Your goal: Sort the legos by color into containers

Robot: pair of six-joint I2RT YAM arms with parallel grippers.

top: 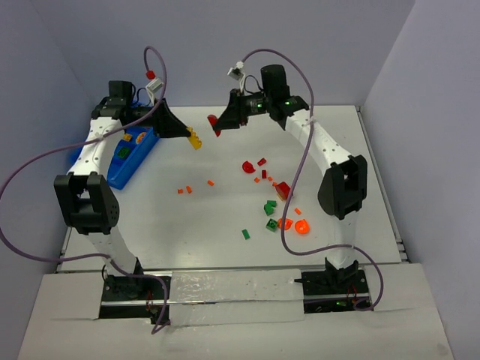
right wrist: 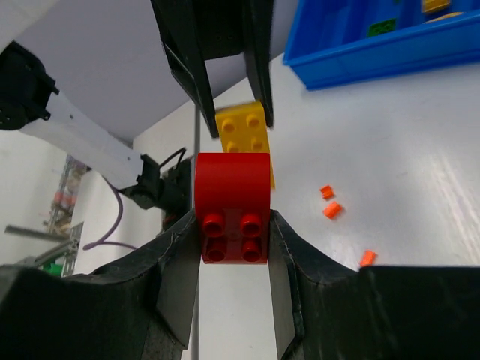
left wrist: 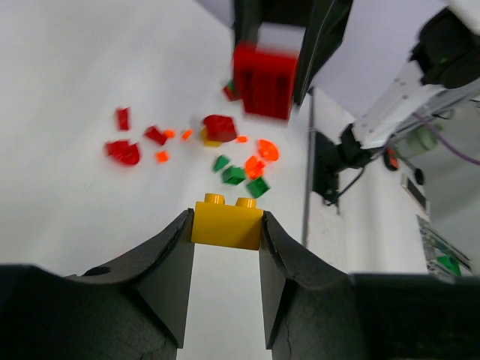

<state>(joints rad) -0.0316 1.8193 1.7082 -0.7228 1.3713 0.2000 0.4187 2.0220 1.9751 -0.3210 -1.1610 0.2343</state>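
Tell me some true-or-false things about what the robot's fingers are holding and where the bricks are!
1. The left fingers are pinching a yellow brick. True.
2. The right fingers are pinching a green brick. False: they are holding a red brick.
3. The blue bin sits on the left arm's side of the table. True.
4. Every brick is already in the bin. False: red, green and orange pieces lie loose on the table near the right arm.
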